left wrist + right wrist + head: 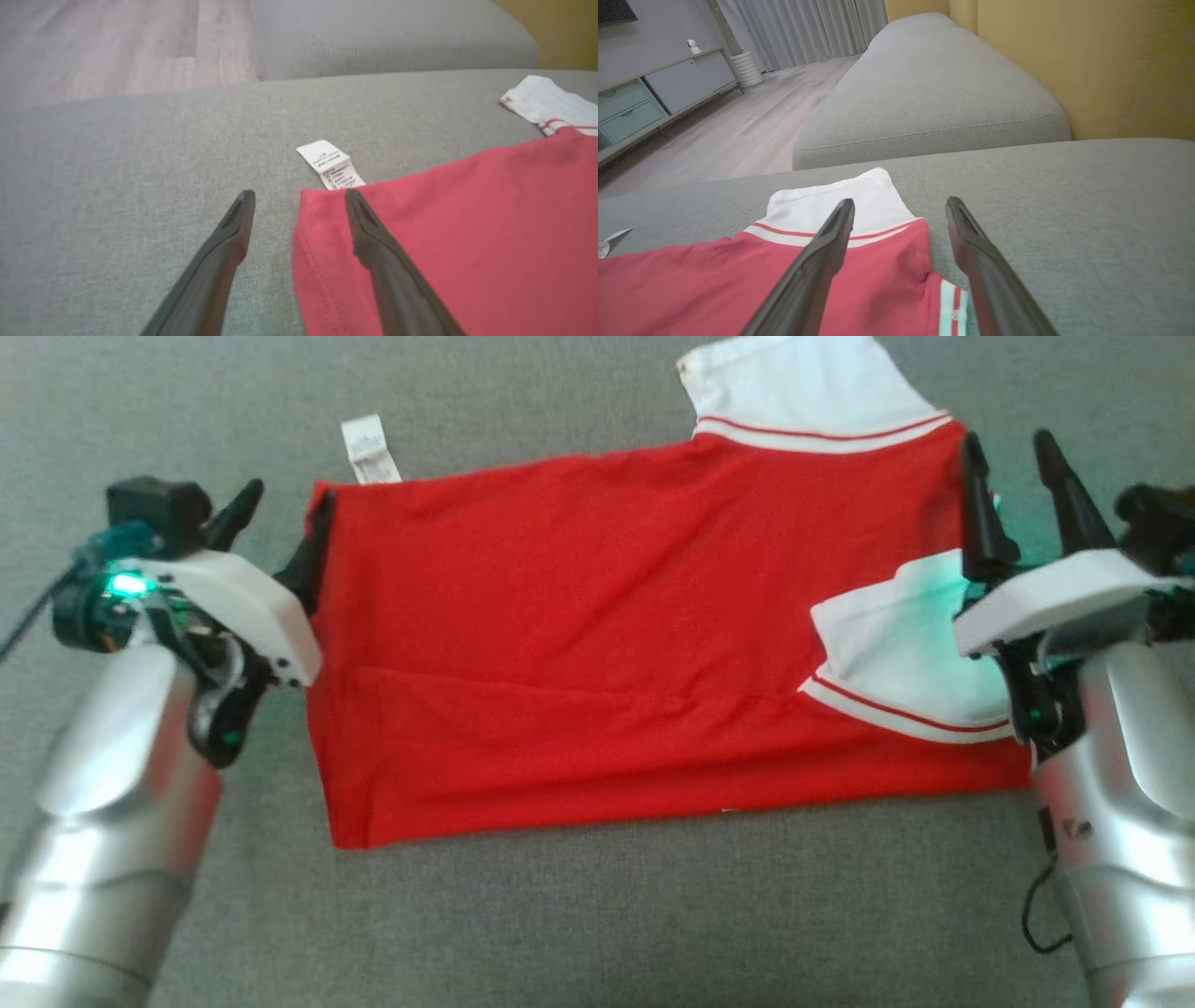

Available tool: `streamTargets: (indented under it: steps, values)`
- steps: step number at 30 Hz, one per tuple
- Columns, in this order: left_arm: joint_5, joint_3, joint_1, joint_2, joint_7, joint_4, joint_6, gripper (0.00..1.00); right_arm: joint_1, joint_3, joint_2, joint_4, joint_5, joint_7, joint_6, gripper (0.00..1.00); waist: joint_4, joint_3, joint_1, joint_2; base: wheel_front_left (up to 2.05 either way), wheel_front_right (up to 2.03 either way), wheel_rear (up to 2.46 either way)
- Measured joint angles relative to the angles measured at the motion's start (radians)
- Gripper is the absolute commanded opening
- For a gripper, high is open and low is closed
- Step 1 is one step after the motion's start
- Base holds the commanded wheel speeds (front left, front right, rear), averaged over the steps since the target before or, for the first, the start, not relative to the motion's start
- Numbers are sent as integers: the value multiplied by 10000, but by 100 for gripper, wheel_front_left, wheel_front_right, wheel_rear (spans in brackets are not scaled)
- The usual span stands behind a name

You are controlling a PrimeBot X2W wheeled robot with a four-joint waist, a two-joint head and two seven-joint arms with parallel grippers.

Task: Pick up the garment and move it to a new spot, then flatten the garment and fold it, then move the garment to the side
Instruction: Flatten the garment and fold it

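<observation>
Two arms, matched pair. The left forearm (112,803) is a silver, glossy, rounded shell in stacked segments. The right forearm (1120,784) is alike, with a small round fitting (1083,828) and a thin black looping cable (1034,915) at its side. Each wrist carries a white wedge-shaped cover: left housing (247,611), right housing (1055,593). By the left housing are a black boxy module (154,504), a teal connector (121,537), a glowing green light (126,584) and a dark lead (28,616). The left gripper (288,497) and right gripper (1008,437) each bear two long, dark, matte fingers (219,261) tapering to points, with a shallow recess near each tip.
</observation>
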Motion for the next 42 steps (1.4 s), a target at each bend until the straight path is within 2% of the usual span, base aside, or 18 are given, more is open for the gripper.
streamTargets:
  steps: [5, 14, 15, 17, 18, 21, 26, 33, 42]
  values:
    - [-589, -343, -134, 441, -13, 257, 2, 100, -186, 318, 2, 180, 6, -73, 0, 100, -126, 465, -1, 0, 0, 0, 0]
    - [-1300, -938, -548, 408, -541, 686, 0, 100, -803, 571, -38, 499, 153, -165, 0, 100, -201, 792, -3, 0, 0, 0, 0]
    - [-1300, -1074, -611, 412, -541, 752, 0, 97, -905, 598, -46, 522, 153, -182, 0, 100, -199, 806, -3, 0, 0, 0, 0]
    - [-1331, -1229, -711, 416, -589, 823, 0, 36, -1052, 642, -67, 568, 151, -234, 0, 100, -186, 827, -3, 0, 0, 0, 0]
    - [-1390, -1369, -763, 416, -602, 869, 0, 0, -1104, 688, -90, 627, 148, -224, 0, 100, -174, 838, -4, 0, 0, 0, 0]
    - [-1484, -1680, -920, 399, -723, 882, -4, 0, -1381, 871, -253, 961, 79, 130, 0, 100, -85, 901, -4, 0, 0, 0, 0]
    - [-1154, -1760, -1248, 244, -1831, 986, 46, 0, -2628, 978, -719, 1818, -163, 1149, 0, 100, 291, 1042, -3, 0, 0, 0, 0]
    - [-842, -2057, -1769, -412, -2709, 957, 100, 0, -4382, 1145, -1097, 3227, -621, 2336, 0, 100, 1067, 1307, -3, 0, 0, 0, 0]
    - [-836, -2483, -1951, -1057, -3149, 995, 88, 0, -5464, 882, -1375, 4849, -1352, 2767, 0, 100, 1955, 1686, -2, 0, 0, 0, 0]
